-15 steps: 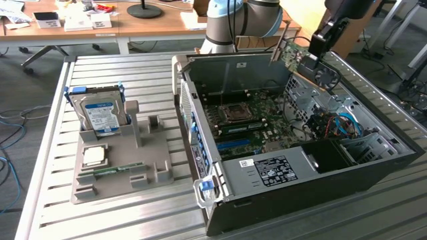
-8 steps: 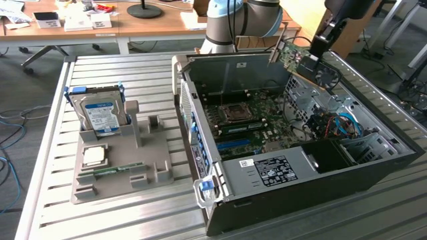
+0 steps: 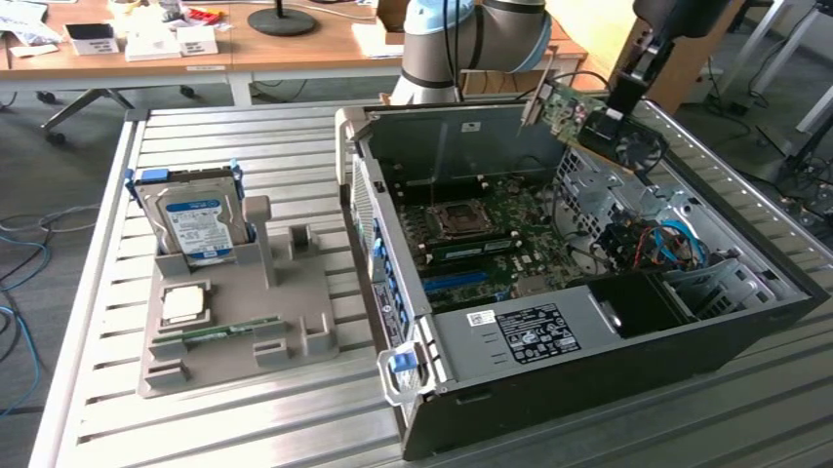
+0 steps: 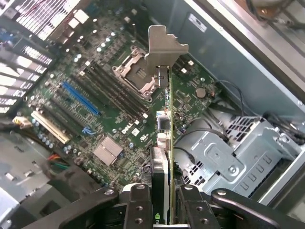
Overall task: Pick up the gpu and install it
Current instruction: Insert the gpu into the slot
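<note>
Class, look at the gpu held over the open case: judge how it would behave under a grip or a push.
The gpu is a thin board seen edge-on, so probably stiff yet likely to crack if bent. Its metal bracket sits at one end, so it may hang unevenly in the tool. Its exposed components look fragile.

I see the gpu (image 4: 165, 138) as glossy green PCB w/ a bare silver sheet-metal bracket, dull sheen. The end effector (image 4: 164, 202) looks matt black; plastic or coated metal, can't tell. PC case (image 3: 625, 375): grey perforated steel inside, black outside. Bench (image 3: 260, 136): ribbed brushed alu. Parts holder (image 3: 306, 312): matt grey plastic. Hard drive (image 3: 195, 219): metal body, shiny paper label.
</note>
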Robot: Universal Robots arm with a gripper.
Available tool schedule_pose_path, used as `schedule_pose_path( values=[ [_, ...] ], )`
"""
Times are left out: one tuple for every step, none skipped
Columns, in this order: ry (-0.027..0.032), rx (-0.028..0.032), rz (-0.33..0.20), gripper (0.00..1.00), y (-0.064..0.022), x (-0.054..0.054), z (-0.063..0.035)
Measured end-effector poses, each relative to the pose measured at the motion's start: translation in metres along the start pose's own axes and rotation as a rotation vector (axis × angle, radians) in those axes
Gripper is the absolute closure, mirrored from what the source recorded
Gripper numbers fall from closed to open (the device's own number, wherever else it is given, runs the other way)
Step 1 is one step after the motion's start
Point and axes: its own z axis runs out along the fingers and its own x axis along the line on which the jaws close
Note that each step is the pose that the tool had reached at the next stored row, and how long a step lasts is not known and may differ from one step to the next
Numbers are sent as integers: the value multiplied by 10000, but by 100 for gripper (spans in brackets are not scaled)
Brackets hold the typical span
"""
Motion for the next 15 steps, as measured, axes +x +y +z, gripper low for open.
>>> schedule_pose_path(
  values=[
    [8, -3, -135, 73, 0, 0, 0],
    [16, -6, -266, 73, 0, 0, 1],
    [24, -9, -389, 73, 0, 0, 0],
    [33, -12, -519, 73, 0, 0, 1],
    [40, -15, -648, 73, 0, 0, 1],
    [49, -18, -781, 73, 0, 0, 1],
    [58, -21, -915, 73, 0, 0, 1],
    [67, -25, -1061, 73, 0, 0, 1],
    [75, -28, -1194, 73, 0, 0, 1],
    [83, -30, -1324, 73, 0, 0, 1],
    [92, -34, -1461, 73, 0, 0, 1],
    [101, -37, -1599, 73, 0, 0, 1],
    [110, -40, -1741, 73, 0, 0, 1],
    [119, -43, -1884, 73, 0, 0, 1],
    [129, -47, -2039, 73, 0, 0, 2]
  ],
)
